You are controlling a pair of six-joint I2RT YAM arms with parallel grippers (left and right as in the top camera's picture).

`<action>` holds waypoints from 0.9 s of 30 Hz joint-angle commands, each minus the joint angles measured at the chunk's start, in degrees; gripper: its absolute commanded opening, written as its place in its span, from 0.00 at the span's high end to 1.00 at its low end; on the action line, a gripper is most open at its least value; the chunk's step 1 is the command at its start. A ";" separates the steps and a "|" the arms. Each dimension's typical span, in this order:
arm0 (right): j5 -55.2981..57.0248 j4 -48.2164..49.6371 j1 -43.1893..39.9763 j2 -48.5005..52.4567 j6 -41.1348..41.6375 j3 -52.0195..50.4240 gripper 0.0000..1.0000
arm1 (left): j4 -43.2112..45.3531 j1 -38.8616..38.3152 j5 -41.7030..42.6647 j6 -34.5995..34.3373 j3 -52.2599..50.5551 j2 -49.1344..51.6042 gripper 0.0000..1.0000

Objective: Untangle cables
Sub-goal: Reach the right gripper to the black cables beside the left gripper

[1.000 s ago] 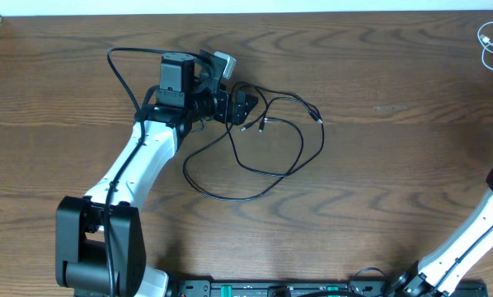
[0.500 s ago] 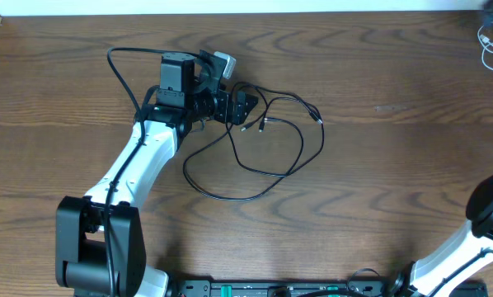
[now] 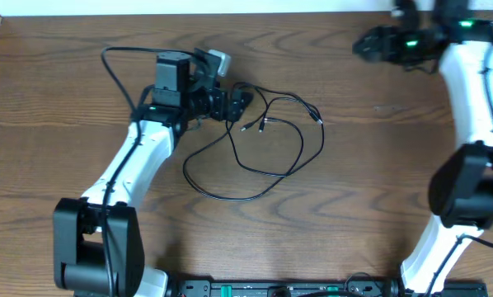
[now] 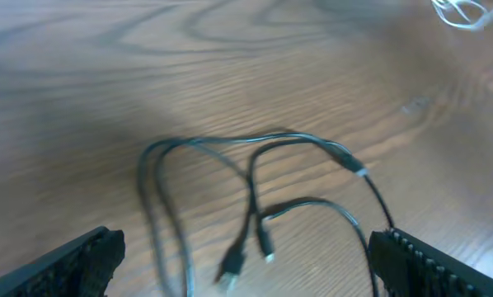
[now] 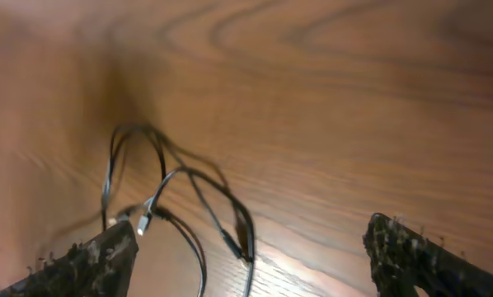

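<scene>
L arm [image 3: 139,161], left of frame: white shell links, black joints, black base block [image 3: 90,247] at lower left. Black wrist housing [image 3: 172,76] w/ grey cam unit [image 3: 220,60]; thick black wire [image 3: 129,49] looped alongside. R arm [image 3: 471,78], right edge: same white/black build, green LEDs [image 3: 411,43] lit. L claw [image 4: 246,239], R claw [image 5: 253,227]: fingers [image 4: 77,262] black, rough-ridged.

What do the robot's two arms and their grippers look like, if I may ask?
Both arms have white links and black joints. The left arm has a thick black wire looping beside its wrist; the right arm shows green lights near its wrist. The left gripper and right gripper are black, with ridged fingers.
</scene>
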 commanded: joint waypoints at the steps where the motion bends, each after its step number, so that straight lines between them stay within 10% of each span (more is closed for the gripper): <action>1: 2.93 0.00 5.03 3.06 -5.40 -0.42 0.18 | -2.36 5.55 -1.22 -4.09 0.55 -4.79 0.00; 27: 5.09 15.19 32.87 18.14 28.81 -0.42 0.63 | -19.47 16.00 -1.73 -3.26 0.46 -13.31 0.00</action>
